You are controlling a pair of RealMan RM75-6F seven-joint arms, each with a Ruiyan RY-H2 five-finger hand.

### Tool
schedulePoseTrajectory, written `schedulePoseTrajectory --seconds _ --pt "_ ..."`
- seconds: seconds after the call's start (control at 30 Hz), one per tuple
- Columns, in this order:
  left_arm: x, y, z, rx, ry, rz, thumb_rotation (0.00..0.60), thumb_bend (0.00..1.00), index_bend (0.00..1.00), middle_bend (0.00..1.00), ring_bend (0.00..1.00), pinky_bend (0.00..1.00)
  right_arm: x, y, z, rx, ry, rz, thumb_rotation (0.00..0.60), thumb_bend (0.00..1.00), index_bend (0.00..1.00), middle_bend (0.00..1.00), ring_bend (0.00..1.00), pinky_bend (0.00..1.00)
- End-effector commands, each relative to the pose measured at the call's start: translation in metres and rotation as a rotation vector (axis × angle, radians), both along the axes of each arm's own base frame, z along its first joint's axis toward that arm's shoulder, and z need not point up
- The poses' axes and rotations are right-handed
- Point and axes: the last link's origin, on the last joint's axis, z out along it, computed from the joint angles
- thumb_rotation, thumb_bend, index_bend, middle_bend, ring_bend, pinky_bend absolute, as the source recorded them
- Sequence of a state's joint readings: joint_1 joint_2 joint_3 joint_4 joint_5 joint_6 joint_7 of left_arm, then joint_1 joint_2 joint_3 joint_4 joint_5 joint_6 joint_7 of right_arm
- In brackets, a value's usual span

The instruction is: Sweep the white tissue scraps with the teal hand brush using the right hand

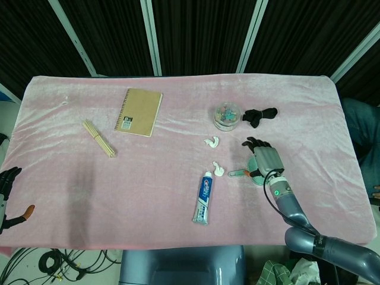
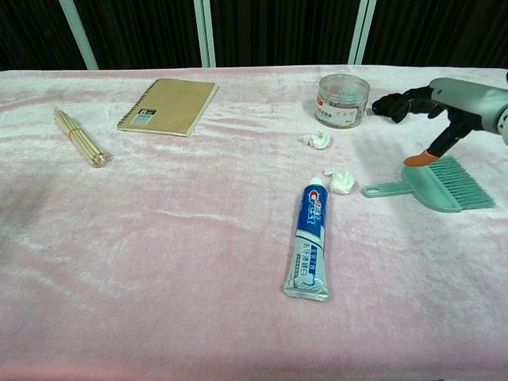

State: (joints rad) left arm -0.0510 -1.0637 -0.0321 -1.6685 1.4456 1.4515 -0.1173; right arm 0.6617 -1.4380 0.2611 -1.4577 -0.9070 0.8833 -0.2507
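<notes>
The teal hand brush [image 2: 432,185] lies flat on the pink cloth at the right, its handle [image 1: 238,174] pointing left. My right hand [image 2: 454,101] hovers over its bristle end with fingers spread and holds nothing; the orange thumb tip sits at the brush's top edge. One white tissue scrap [image 2: 342,181] lies just left of the handle tip, by the toothpaste cap. A second scrap [image 2: 317,140] lies farther back, near the jar. In the head view the right hand [image 1: 265,160] covers most of the brush. My left hand [image 1: 8,195] hovers by the table's near left corner, holding nothing.
A toothpaste tube [image 2: 309,240] lies in front of the scraps. A clear jar [image 2: 343,101] and a black bundle [image 2: 390,104] stand behind the brush. A brown notebook [image 2: 168,106] and a bundle of wooden sticks [image 2: 79,136] lie at the far left.
</notes>
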Motion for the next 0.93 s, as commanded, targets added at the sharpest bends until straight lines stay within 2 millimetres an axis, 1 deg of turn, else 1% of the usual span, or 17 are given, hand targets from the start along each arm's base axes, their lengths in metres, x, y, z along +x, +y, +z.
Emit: schedulePoseTrajectory --seconds 0.03,0.1,0.17,0.2,0.27,0.3,0.43,0.6,0.7,0.8,0.93 --pt "0.0 0.0 0.001 0.005 0.003 -0.005 0.6 0.28 0.07 0.04 0.0 0.25 -0.012 0.008 0.027 -0.065 0.01 0.014 0.6 0.09 0.22 0.08 0.12 0.16" --pt "0.0 0.0 0.001 0.012 0.004 -0.009 0.6 0.28 0.07 0.04 0.0 0.24 -0.023 0.017 0.037 -0.087 0.016 0.026 0.6 0.09 0.22 0.07 0.12 0.16" --pt "0.001 0.0 0.001 0.024 0.003 -0.017 0.6 0.28 0.07 0.04 0.0 0.23 -0.04 0.03 0.046 -0.128 0.023 0.051 0.6 0.09 0.22 0.07 0.12 0.16" --pt "0.002 0.0 0.002 0.032 0.007 -0.026 0.6 0.28 0.07 0.04 0.0 0.22 -0.051 0.04 0.051 -0.149 0.042 0.07 0.6 0.09 0.22 0.07 0.12 0.15" --pt "0.003 -0.001 0.002 0.038 0.012 -0.035 0.6 0.28 0.07 0.04 0.0 0.22 -0.066 0.055 0.056 -0.183 0.073 0.098 0.6 0.09 0.22 0.07 0.12 0.15" --pt "0.004 -0.001 0.001 0.041 0.014 -0.041 0.6 0.28 0.07 0.04 0.0 0.21 -0.076 0.067 0.06 -0.208 0.094 0.118 0.6 0.09 0.22 0.07 0.12 0.15" --pt "0.004 -0.003 0.001 0.05 0.015 -0.045 0.6 0.28 0.07 0.04 0.0 0.19 -0.101 0.106 0.072 -0.281 0.166 0.177 0.6 0.09 0.22 0.07 0.12 0.15" --pt "0.005 -0.005 0.002 0.057 0.018 -0.046 0.6 0.28 0.07 0.04 0.0 0.17 -0.113 0.14 0.076 -0.312 0.222 0.207 0.6 0.09 0.22 0.08 0.11 0.15" --pt "0.005 -0.007 0.002 0.062 0.017 -0.045 0.6 0.28 0.07 0.04 0.0 0.17 -0.119 0.155 0.074 -0.301 0.252 0.206 0.6 0.09 0.22 0.08 0.11 0.15" --pt "0.004 -0.008 0.002 0.054 0.015 -0.04 0.6 0.28 0.07 0.04 0.0 0.17 -0.116 0.165 0.072 -0.289 0.253 0.218 0.6 0.09 0.21 0.08 0.11 0.15" --pt "0.004 -0.007 0.002 0.057 0.028 -0.042 0.6 0.28 0.07 0.04 0.0 0.17 -0.106 0.172 0.075 -0.288 0.255 0.227 0.6 0.09 0.19 0.08 0.11 0.15"
